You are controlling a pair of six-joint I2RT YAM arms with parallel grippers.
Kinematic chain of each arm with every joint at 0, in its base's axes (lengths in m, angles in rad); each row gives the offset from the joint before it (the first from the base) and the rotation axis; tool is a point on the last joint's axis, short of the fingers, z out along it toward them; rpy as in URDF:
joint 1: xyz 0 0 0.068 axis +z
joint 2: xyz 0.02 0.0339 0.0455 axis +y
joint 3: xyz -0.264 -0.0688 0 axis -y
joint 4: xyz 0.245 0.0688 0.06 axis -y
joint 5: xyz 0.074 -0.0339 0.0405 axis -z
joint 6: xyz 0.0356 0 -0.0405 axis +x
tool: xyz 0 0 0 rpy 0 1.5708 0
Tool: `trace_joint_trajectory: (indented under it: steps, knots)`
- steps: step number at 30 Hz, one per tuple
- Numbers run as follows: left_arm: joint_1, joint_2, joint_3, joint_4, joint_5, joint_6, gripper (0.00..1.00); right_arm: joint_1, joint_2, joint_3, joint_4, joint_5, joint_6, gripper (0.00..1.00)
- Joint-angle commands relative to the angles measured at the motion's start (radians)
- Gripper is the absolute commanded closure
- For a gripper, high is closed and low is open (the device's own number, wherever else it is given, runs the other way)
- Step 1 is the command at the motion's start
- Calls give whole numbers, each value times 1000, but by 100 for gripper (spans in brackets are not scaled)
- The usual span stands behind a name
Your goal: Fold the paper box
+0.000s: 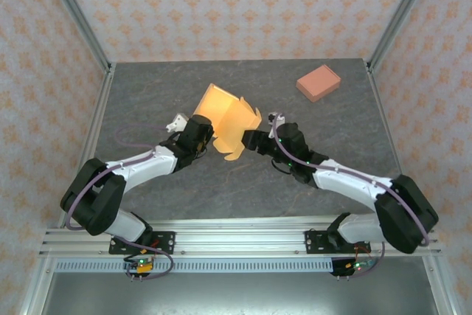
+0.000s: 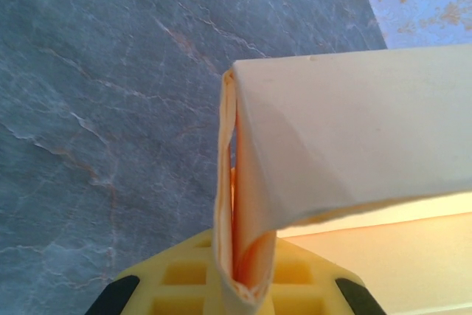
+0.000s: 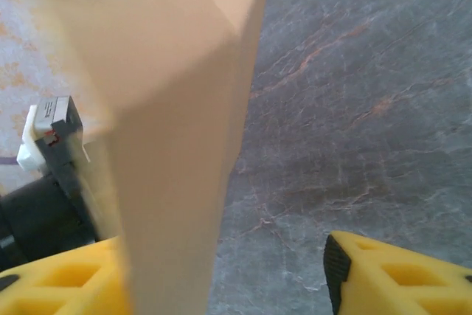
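The orange paper box point(image 1: 225, 119), partly folded, is lifted off the middle of the table between both arms. My left gripper point(image 1: 203, 136) is shut on the box's left edge. In the left wrist view a doubled fold of the box point(image 2: 243, 204) is pinched between the yellow fingers point(image 2: 184, 278), and a cream panel spreads to the right. My right gripper point(image 1: 254, 139) is at the box's right side and open. In the right wrist view a box panel point(image 3: 169, 108) lies against the left finger point(image 3: 59, 278). The right finger point(image 3: 383, 271) stands well apart from it.
A pinkish-red block point(image 1: 318, 82) lies at the back right of the dark grey marbled table point(image 1: 332, 153). Metal frame posts and patterned walls close the sides and back. The left arm's wrist point(image 3: 44, 182) is close behind the box panel in the right wrist view.
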Motion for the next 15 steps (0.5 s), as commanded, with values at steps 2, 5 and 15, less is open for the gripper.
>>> trace_joint_trajectory:
  steps: [2, 5, 15]
  knots:
    - [4, -13, -34, 78, 33, -67, 100, 13, 86, 82, 61, -5, 41, 62]
    - [4, -6, -43, 122, 67, -74, 100, 13, 104, 98, 42, 72, -13, 88]
    - [10, -164, -132, 232, 198, 183, 14, -75, 37, 222, -273, 110, -482, 100]
